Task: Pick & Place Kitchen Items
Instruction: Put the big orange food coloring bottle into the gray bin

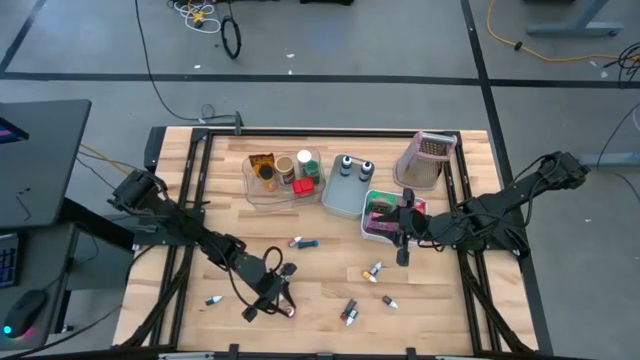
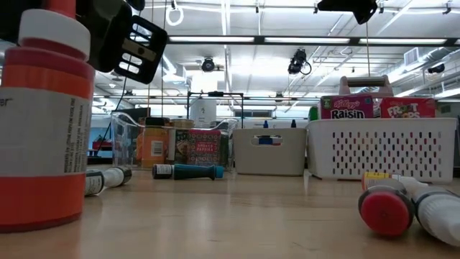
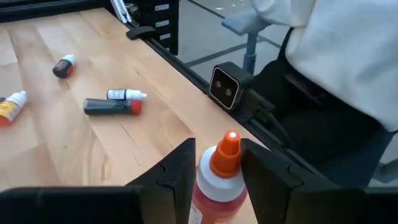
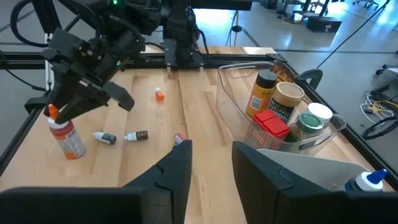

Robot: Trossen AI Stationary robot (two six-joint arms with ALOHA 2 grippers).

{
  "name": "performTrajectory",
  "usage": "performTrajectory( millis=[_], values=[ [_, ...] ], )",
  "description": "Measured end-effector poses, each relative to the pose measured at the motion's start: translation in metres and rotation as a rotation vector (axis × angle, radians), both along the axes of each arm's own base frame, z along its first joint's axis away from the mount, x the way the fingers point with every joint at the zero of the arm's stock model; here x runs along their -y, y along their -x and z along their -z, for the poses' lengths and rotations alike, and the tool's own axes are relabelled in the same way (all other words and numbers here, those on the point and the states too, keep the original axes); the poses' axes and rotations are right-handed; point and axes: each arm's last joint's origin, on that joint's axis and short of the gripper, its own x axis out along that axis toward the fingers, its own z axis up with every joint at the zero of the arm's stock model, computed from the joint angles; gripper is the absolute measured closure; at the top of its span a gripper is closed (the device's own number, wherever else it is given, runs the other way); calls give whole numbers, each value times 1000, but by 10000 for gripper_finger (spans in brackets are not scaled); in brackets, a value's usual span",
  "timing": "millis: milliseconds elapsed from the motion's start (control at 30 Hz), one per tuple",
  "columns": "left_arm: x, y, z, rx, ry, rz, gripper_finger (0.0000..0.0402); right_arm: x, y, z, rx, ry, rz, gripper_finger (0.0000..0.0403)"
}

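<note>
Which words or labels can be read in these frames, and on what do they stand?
"Raisin": red box in the white perforated bin, low view.
Neighbouring red box: lettering only partly visible, not readable.
Orange-capped bottle: its print is too blurred to read.
Jars in the clear bin, right wrist view: labels too small.
Small bottles on the table: print unreadable.

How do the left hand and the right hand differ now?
The left hand has an orange-capped bottle standing upright between its fingers; the right hand is open and holds nothing. The left hand is at the table's front edge, while the right hand is by the white bin. Both have two dark fingers.
</note>
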Motion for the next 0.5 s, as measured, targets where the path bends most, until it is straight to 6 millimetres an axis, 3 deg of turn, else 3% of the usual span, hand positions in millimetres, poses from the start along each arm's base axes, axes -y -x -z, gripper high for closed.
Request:
performTrajectory(
  millis=[367, 500],
  values=[
    [-1, -1, -1, 20, -10, -2, 345, 0, 0, 0, 5, -2, 0, 280],
    [-4, -3, -2, 46, -16, -56, 350, 0, 0, 0, 5, -3, 0, 280]
  ],
)
